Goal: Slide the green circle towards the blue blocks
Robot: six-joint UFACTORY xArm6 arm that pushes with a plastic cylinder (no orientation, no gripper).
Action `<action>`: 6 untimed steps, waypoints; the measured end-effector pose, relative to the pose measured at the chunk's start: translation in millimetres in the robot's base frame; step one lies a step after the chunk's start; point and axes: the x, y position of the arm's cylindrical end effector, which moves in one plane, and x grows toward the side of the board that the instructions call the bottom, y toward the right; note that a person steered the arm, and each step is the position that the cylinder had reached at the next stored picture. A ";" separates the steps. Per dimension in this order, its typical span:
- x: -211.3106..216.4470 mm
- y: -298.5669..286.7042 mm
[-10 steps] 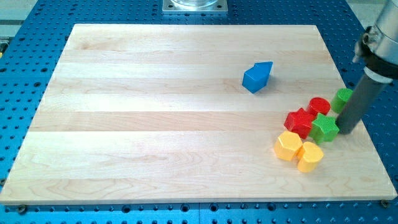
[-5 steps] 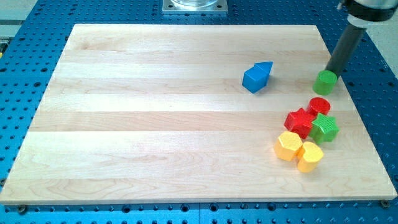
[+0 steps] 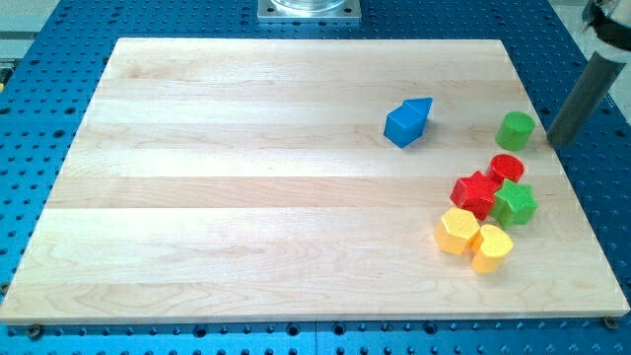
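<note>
The green circle (image 3: 516, 129) is a short green cylinder on the wooden board (image 3: 246, 187), near its right edge. Two blue blocks (image 3: 407, 121) sit touching each other, left of the green circle with bare board between them. My tip (image 3: 557, 144) is at the lower end of the dark rod, just to the right of the green circle, with a small gap between them.
A cluster sits below the green circle: a red circle (image 3: 507, 168), a red star (image 3: 475, 192), a green star (image 3: 515, 203), a yellow hexagon (image 3: 457, 232) and a yellow heart (image 3: 491, 247). Blue perforated table (image 3: 592, 177) surrounds the board.
The green circle moved up and left out of the cluster between the first two frames. Since then my tip has moved from above the circle to its right side; the circle has stayed put.
</note>
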 end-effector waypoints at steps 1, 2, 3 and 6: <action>8.6 -33.4; 8.5 -76.0; 8.5 -94.3; -8.4 -10.1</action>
